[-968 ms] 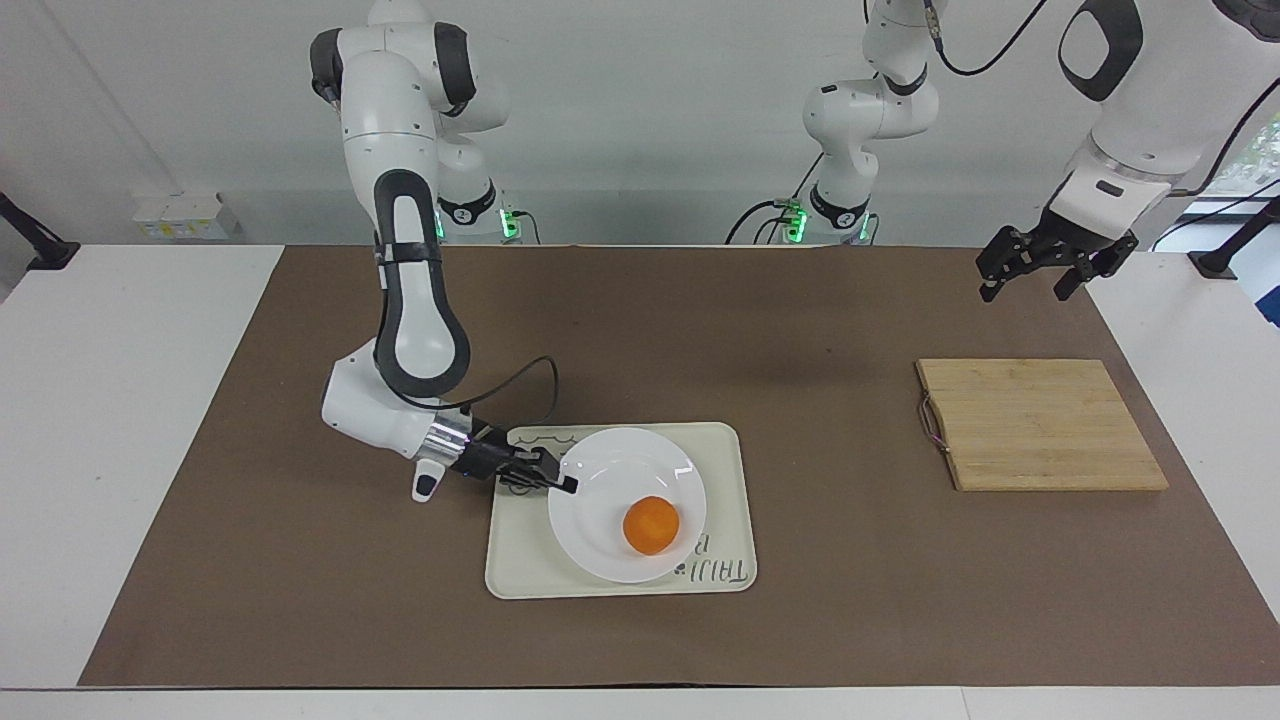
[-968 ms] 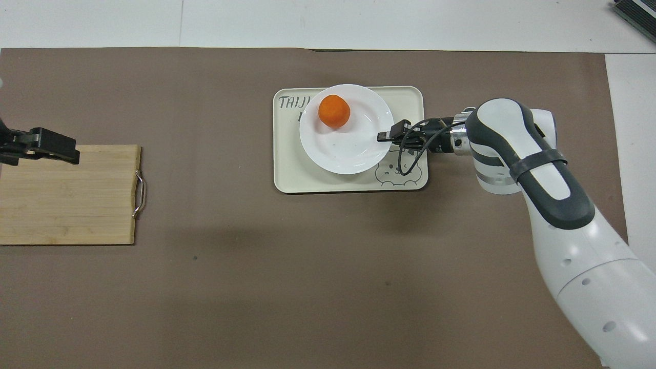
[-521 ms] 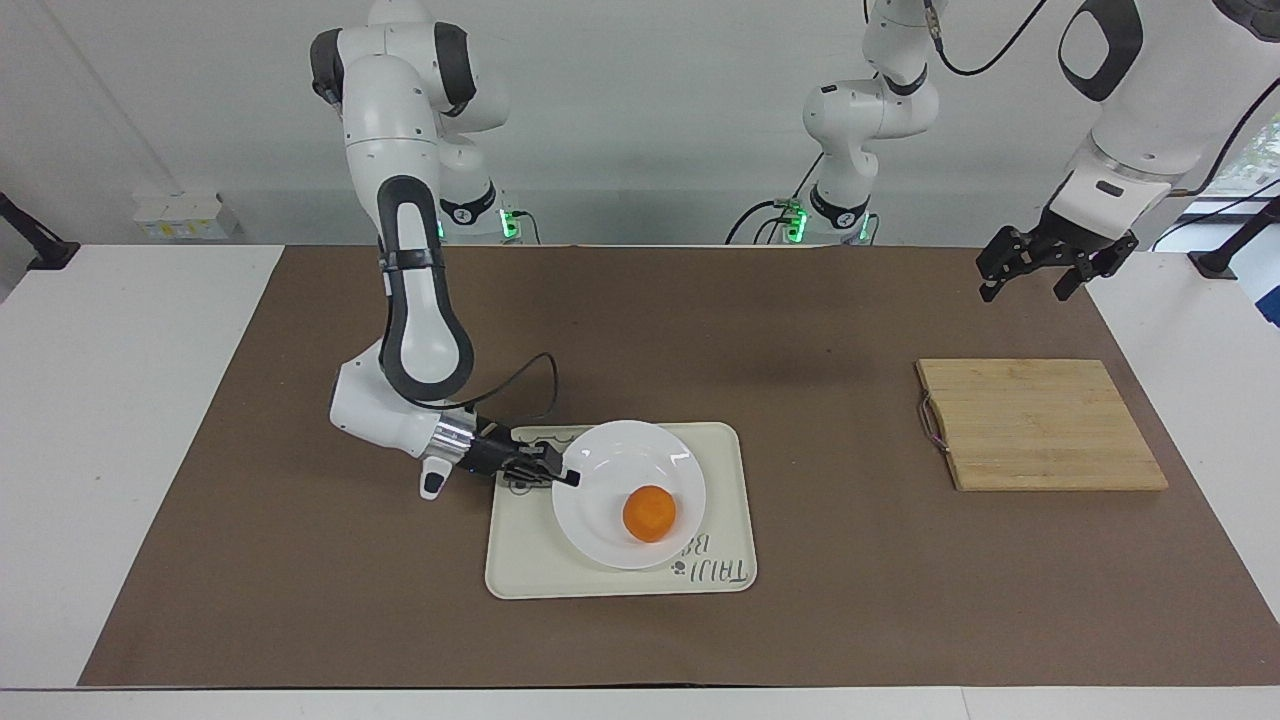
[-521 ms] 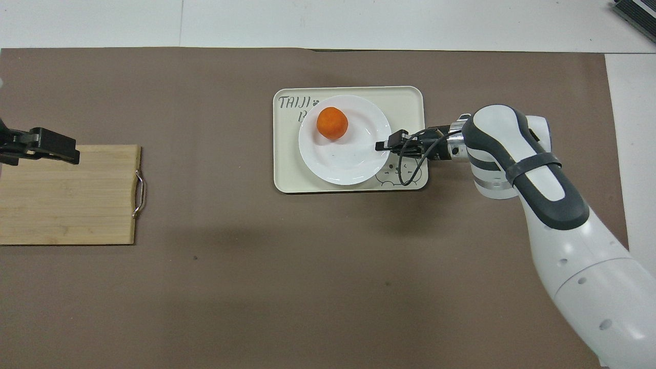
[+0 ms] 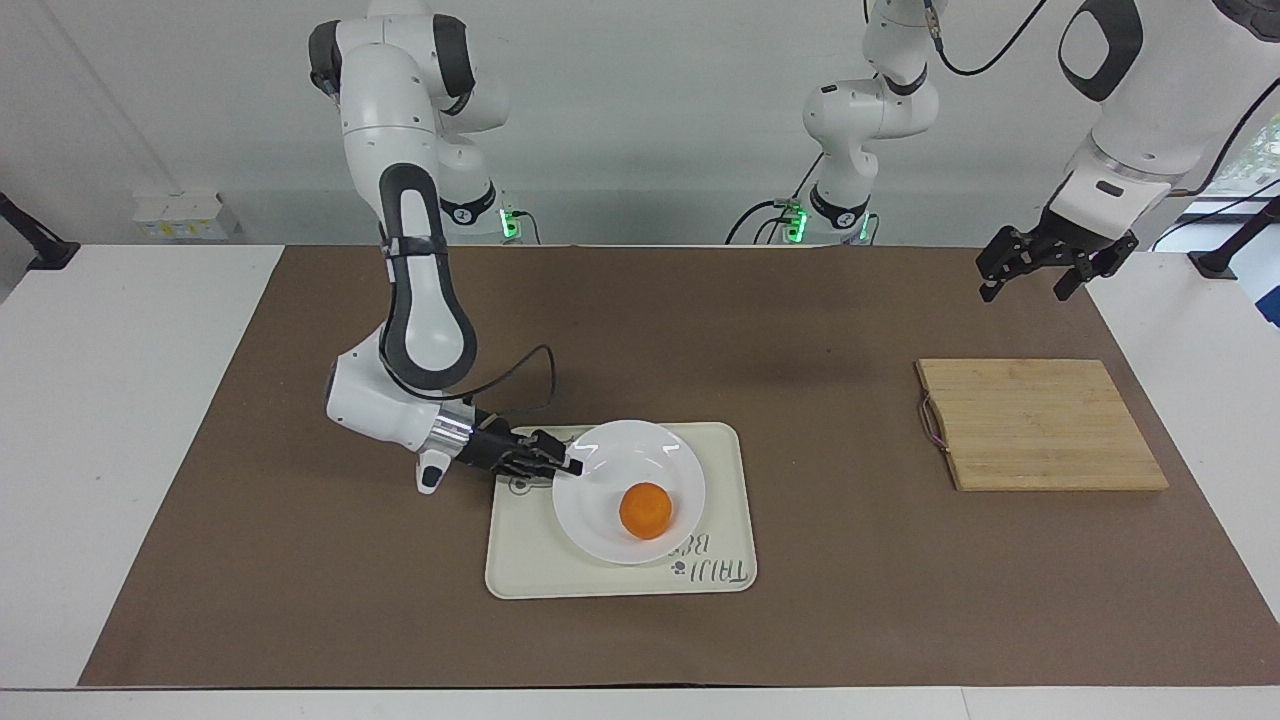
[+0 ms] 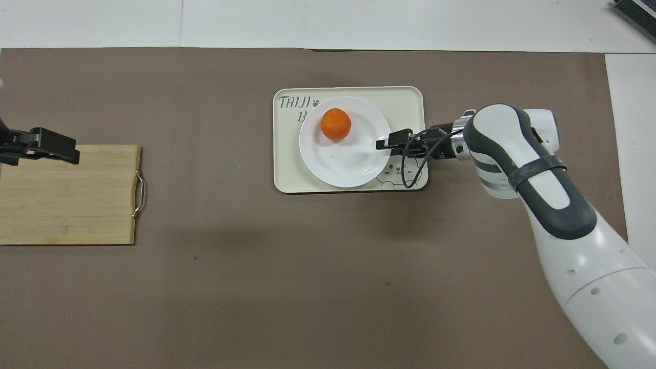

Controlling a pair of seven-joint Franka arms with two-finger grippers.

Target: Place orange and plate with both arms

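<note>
Your right gripper (image 5: 572,466) lies low and level at the plate (image 5: 610,530) rim; jaw state unclear. Plate sits on the tray (image 5: 520,560), orange (image 5: 646,510) on it. Left gripper (image 5: 1030,270) waits open above the mat's edge.

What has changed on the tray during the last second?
The right claw shifted the plate with the orange a little across the tray; its tips are at the rim. The left claw and the cutting board stayed put.
</note>
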